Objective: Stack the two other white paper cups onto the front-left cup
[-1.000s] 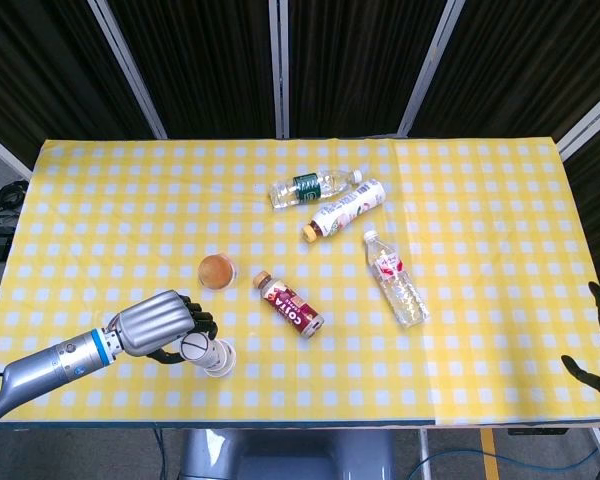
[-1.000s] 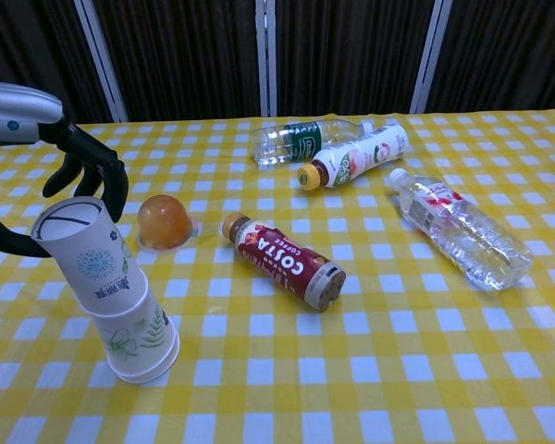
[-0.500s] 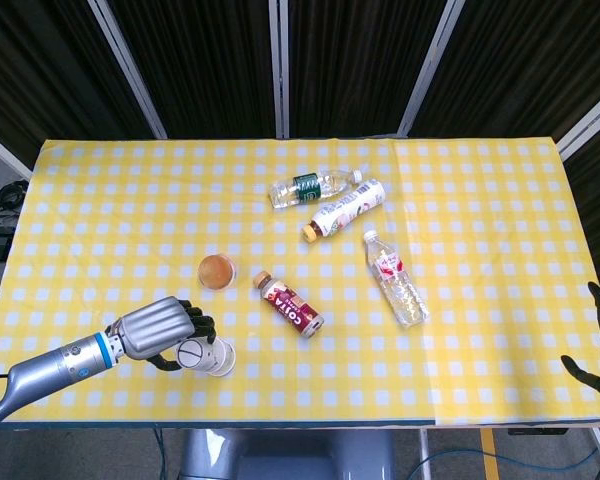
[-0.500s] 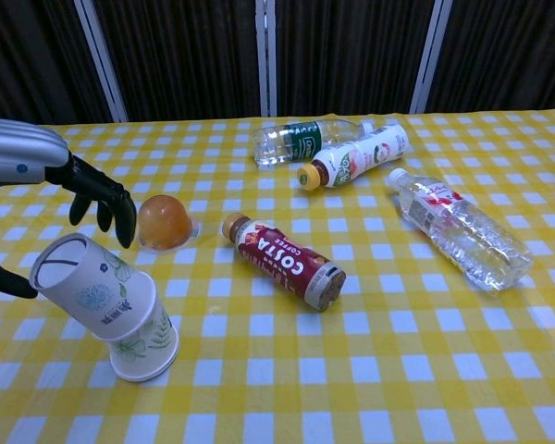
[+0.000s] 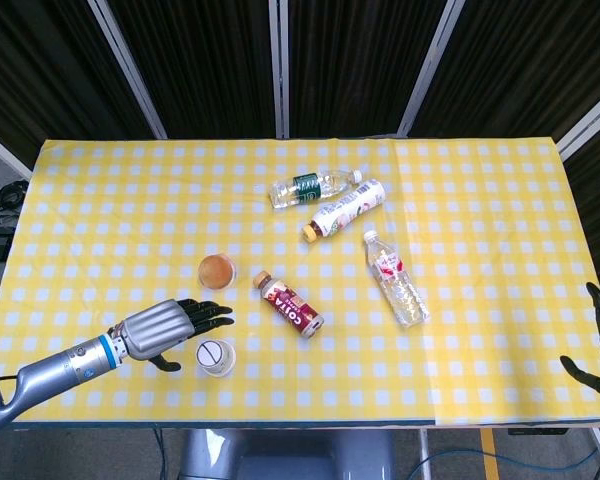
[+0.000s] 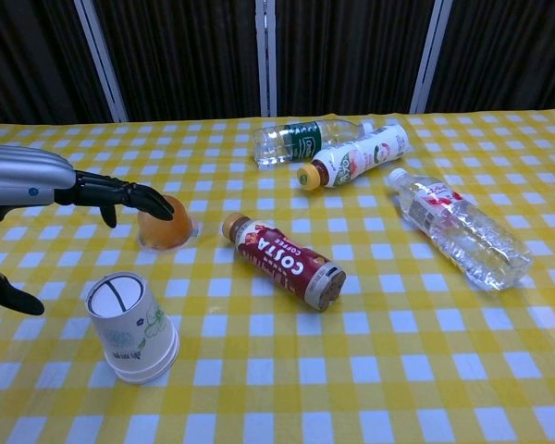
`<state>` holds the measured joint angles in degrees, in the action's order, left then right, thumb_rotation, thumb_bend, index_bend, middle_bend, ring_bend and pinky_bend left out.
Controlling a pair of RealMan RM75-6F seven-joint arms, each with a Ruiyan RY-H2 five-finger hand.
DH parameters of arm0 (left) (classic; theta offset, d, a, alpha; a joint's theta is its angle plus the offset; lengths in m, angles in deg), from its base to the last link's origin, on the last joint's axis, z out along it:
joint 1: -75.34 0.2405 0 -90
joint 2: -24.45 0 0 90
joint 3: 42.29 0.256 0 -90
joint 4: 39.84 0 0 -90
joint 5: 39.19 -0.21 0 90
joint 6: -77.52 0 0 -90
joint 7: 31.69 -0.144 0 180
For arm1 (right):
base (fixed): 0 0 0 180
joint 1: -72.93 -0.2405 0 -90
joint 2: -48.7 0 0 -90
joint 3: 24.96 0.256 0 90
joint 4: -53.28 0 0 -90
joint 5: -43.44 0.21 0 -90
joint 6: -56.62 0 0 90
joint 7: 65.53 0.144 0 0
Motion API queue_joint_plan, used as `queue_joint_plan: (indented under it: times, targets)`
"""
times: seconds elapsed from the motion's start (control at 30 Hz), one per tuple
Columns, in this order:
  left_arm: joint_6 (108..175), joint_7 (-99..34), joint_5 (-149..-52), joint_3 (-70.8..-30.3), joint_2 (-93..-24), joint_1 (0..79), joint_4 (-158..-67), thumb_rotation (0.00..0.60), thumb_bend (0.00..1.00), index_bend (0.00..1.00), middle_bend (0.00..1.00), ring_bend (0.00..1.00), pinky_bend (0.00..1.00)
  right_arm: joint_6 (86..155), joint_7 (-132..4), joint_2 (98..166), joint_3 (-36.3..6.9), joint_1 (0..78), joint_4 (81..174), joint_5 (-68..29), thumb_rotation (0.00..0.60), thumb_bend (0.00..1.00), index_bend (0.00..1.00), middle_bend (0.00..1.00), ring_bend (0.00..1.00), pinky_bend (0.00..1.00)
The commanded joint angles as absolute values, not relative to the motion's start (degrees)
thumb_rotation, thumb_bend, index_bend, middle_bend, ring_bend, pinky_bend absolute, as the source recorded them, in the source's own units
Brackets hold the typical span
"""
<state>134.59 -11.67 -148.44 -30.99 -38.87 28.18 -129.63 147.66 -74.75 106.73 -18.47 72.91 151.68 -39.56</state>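
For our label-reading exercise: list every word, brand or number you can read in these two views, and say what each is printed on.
"COSTA": on the dark red coffee bottle lying mid-table.
Green-labelled water bottle: print too small to read.
White-and-pink bottle: print blurred.
Clear bottle with red label: unreadable.
Stacked paper cups: leaf pattern only; no legible words.

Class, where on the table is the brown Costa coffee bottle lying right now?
The brown Costa coffee bottle lies near the table's middle, right of the orange jelly cup and left of the clear water bottle.
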Motion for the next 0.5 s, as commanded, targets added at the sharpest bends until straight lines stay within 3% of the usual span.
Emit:
queue_joint_plan:
  times: [0.03, 0.17, 0.33, 0.5]
  targets:
    - [135.2, -11.5, -147.9, -31.1, -38.9, 28.6, -129.1, 0.600, 0.16, 0.00, 0.00, 0.00, 0.11, 147.6, -74.7, 106.7, -18.5, 72.9, 151.7, -39.5, 0.600, 0.00, 0.00, 0.00, 0.00, 0.00]
    - [138.9, -11.4, -144.3, -32.9, -38.8, 31.1, -127.7, 0.600, 0.15, 0.00, 0.00, 0.00, 0.00, 147.7, -74.5, 106.6, -18.5, 73.0, 151.7, -39.6, 0.600, 0.00, 0.00, 0.00, 0.00, 0.00]
    - [150.6, -19.3, -127.8, -39.7, -39.7, 42.2, -126.4, 0.600, 0.13, 0.00, 0.00, 0.00, 0.00, 147.8, -74.2, 106.5, -18.7, 73.0, 152.0, -40.2, 0.600, 0.00, 0.00, 0.00, 0.00, 0.00]
    - [156.0, -26.5, -120.4, -41.7, -39.5, 48.0, -131.1, 0.600, 0.12, 0.00, 0.00, 0.00, 0.00, 147.8, -74.1, 106.4, -18.9, 73.0, 152.2, -40.8, 0.600, 0.00, 0.00, 0.00, 0.00, 0.00]
